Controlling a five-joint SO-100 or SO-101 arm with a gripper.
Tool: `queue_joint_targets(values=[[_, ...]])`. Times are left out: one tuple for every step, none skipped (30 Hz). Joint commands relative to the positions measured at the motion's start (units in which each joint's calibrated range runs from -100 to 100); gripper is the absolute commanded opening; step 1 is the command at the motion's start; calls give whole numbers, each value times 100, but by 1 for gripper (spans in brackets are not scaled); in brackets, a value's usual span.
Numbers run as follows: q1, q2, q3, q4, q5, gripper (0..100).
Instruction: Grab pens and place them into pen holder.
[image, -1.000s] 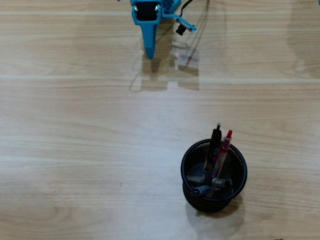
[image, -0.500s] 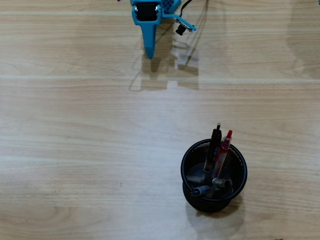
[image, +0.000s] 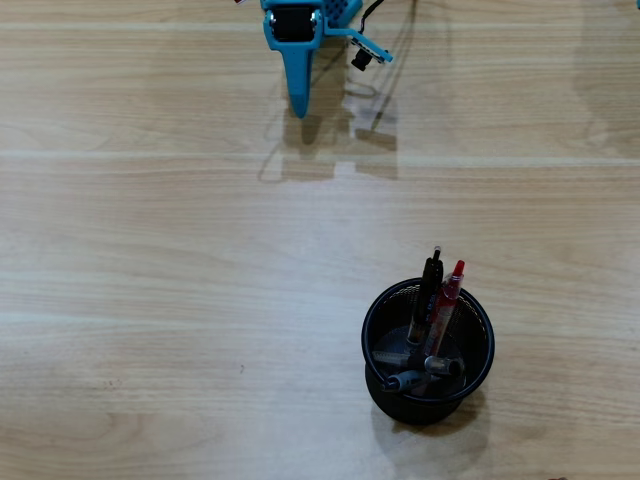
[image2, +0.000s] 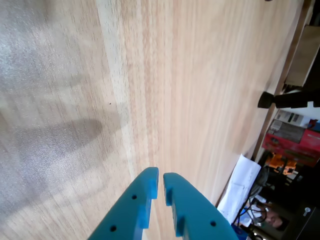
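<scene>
The black wire-mesh pen holder (image: 428, 350) stands on the wooden table at the lower right of the overhead view. Inside it lean a black pen (image: 427, 290) and a red and clear pen (image: 446, 305), their tips poking above the rim; other pen ends (image: 415, 377) lie low in the cup. My blue gripper (image: 299, 108) sits far off at the top edge, shut and empty. In the wrist view its blue fingers (image2: 160, 176) nearly touch, nothing between them, and only bare wood lies ahead.
A small black part on a cable (image: 362, 58) hangs beside the arm at the top of the overhead view. In the wrist view the table's edge (image2: 280, 85) runs along the right, with room clutter beyond it.
</scene>
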Motion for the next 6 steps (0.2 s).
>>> queue_joint_targets(values=[[63, -69, -56, -54, 7, 2], [63, -69, -56, -54, 7, 2], [63, -69, -56, -54, 7, 2], [63, -69, -56, -54, 7, 2], [63, -69, -56, -54, 7, 2], [63, -69, -56, -54, 7, 2]])
